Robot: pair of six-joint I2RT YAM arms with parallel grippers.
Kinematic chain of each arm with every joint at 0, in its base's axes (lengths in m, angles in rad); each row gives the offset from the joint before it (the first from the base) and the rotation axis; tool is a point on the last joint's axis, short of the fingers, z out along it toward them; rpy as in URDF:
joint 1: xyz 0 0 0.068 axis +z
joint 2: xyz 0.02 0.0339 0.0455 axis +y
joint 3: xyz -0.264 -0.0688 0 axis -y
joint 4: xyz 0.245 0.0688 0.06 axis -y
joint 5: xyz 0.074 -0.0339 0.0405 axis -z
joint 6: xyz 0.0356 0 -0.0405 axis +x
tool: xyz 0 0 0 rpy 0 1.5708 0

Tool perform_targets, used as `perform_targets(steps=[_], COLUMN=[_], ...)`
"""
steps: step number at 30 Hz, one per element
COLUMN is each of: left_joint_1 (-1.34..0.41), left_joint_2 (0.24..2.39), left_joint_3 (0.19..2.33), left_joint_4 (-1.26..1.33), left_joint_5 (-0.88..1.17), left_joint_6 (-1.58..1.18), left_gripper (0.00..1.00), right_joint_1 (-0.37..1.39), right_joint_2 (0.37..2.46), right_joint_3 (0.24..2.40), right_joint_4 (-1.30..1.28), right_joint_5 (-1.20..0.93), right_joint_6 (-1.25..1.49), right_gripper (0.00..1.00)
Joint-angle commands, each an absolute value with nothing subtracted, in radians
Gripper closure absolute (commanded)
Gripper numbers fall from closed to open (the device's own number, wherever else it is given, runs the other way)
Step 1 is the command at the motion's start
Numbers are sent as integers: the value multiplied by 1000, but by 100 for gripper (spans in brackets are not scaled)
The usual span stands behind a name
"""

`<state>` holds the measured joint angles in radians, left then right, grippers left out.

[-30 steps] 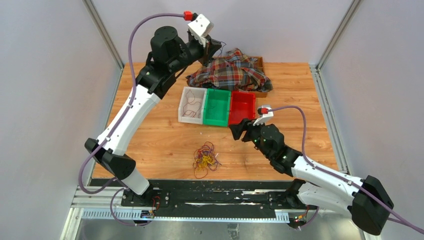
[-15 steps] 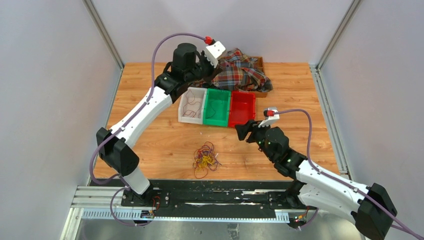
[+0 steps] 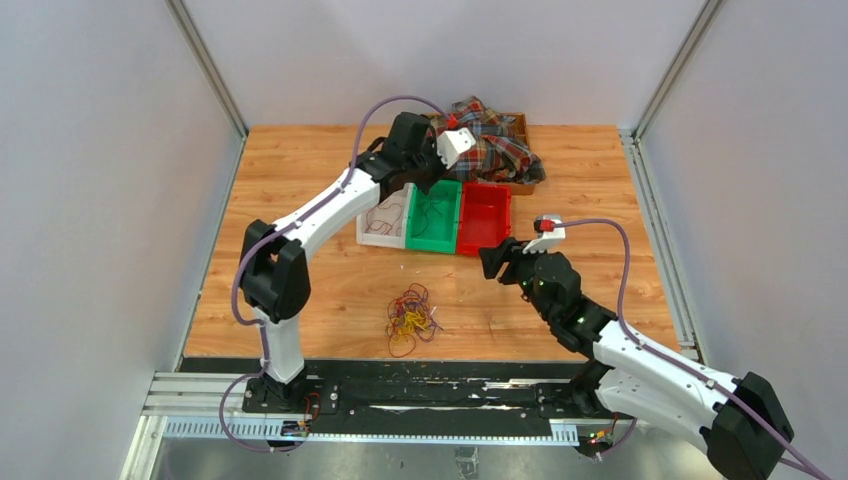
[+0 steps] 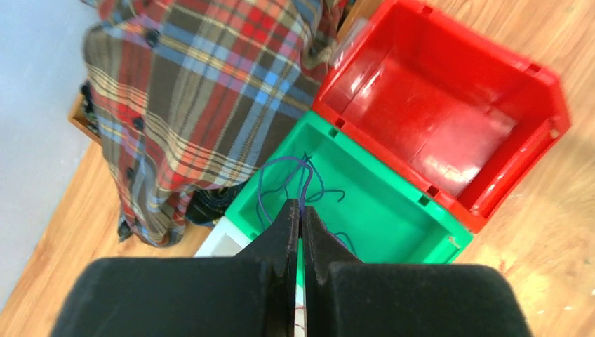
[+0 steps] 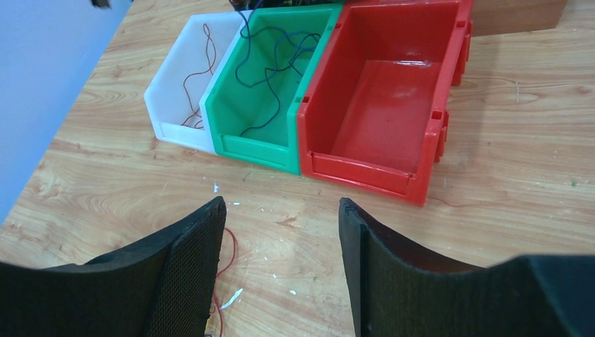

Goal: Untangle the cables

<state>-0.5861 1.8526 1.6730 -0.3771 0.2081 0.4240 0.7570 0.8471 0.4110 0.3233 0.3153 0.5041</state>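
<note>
A tangle of thin red, yellow and dark cables (image 3: 410, 318) lies on the wood near the front edge. My left gripper (image 4: 300, 209) is shut on a thin dark bluish cable (image 4: 284, 175). That cable hangs in loops into the green bin (image 4: 393, 210), and it shows as the dark cable (image 5: 273, 63) in the right wrist view too. A thin red cable (image 5: 200, 70) lies in the white bin (image 5: 175, 91). In the top view my left gripper (image 3: 432, 175) hovers over the green bin's back edge. My right gripper (image 5: 281, 207) is open and empty, low over the wood in front of the bins.
The white bin (image 3: 383, 215), green bin (image 3: 432, 215) and red bin (image 3: 484, 215) stand in a row mid-table; the red bin holds nothing. A plaid cloth (image 3: 480, 140) is heaped over a brown box (image 3: 520, 125) behind them. Grey walls close in both sides.
My left arm has come down from high at the back to just over the green bin, lowering the cable into it. The right gripper has drifted slightly right, and its jaws have narrowed a little.
</note>
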Motion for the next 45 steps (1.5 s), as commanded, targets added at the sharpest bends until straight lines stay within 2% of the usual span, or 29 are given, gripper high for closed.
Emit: perform_targets(steps=[1,8,18,20,23,24,26,28,29,39,42,45], left_joint_1=[-602,-614,-615,-615,-610,-607,-602,-603,-603,-567,-561,-563], left_joint_2=[1923,1976,2041,2058,2075,2069,2044,2018,2015,1965,1895,1807], left_joint_3=[1727,1635,1639,1698,1777,1786,1782,1785,1796,2031,2011,1879], left_joint_4=[-441,-377,-391,-475,-599,-622,-646,-688,-734,-969,-1021,-1082], left_joint_5=[147,101,50,60,74,90,128,185,208,340,375,479], left_joint_6=[497,528,602,633,655,656,661,688,704,687,675,666], left_gripper=[100,100,99,93,74,63,24,5,2,2,2,2], right_joint_1=[725,700,695,696,696,696,695,696,695,696,696,695], right_joint_2=[842,849,879,875,870,869,866,862,859,826,828,832], right_joint_3=[402,414,434,441,447,449,451,454,455,479,485,481], right_joint_4=[322,319,303,294,284,282,277,272,268,236,231,231], right_joint_5=[310,280,259,260,257,255,253,252,250,249,243,235], right_joint_6=[516,514,530,530,530,529,531,531,530,515,514,524], right_gripper=[40,42,44,44,44,44,45,45,45,45,45,43])
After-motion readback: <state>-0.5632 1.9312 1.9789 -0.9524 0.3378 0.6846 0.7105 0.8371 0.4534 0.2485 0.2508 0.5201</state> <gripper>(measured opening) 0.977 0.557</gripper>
